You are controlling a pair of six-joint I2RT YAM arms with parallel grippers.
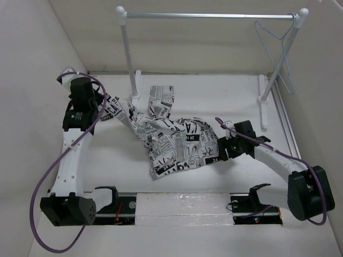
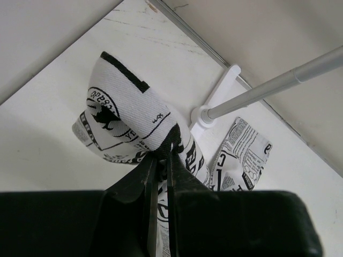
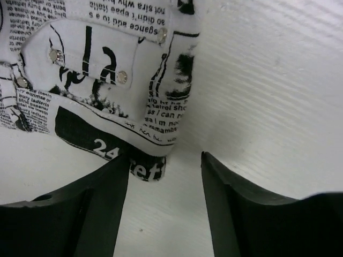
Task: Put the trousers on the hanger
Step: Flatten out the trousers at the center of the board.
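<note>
The trousers (image 1: 166,134), white with black newspaper print, lie crumpled across the middle of the table. My left gripper (image 1: 105,113) is shut on one end of the cloth at the left, and the pinched fold (image 2: 128,120) bulges past the fingertips (image 2: 172,160). My right gripper (image 1: 224,147) is open at the garment's right edge. A corner of the trousers (image 3: 144,166) lies between its fingers (image 3: 214,182) without being pinched. The hanger (image 1: 276,51), pale blue-grey wire, hangs on the rail at the far right.
A rack with white posts (image 1: 128,53) and a silver rail (image 1: 209,16) stands at the back of the table; its left foot (image 2: 211,110) is near the held cloth. White walls close in the left, back and right sides.
</note>
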